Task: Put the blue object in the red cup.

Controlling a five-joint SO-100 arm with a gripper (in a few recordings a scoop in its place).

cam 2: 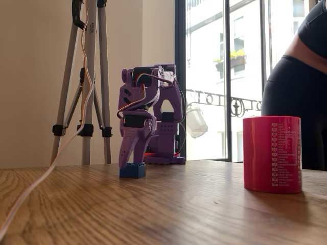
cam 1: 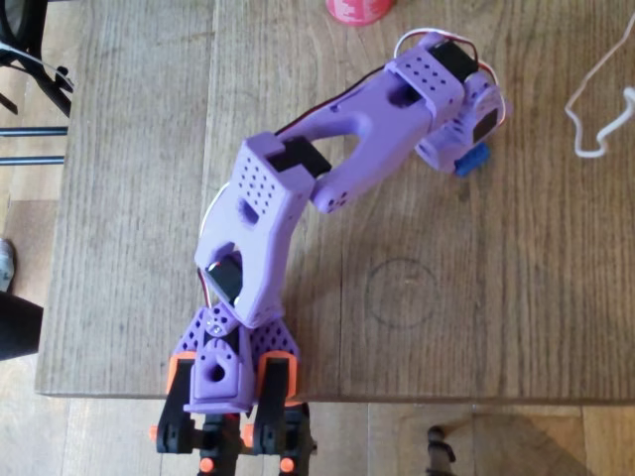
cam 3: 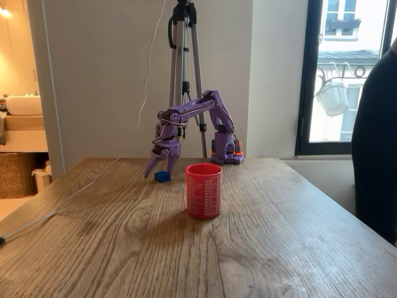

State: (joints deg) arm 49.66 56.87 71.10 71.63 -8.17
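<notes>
A home: balcony window [cam 3: 338, 74], wicker basket [cam 3: 17, 175], wooden table [cam 3: 260, 236]

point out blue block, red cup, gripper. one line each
blue block [cam 2: 133, 170]: a fixed view, its front face, on the table.
red cup [cam 3: 203, 191]: a fixed view, middle of its side wall.
gripper [cam 3: 157, 170]: a fixed view, between the fingertips, open, just above the block.

blue object [cam 2: 133, 170] on table, red cup [cam 3: 203, 190] upright
</notes>
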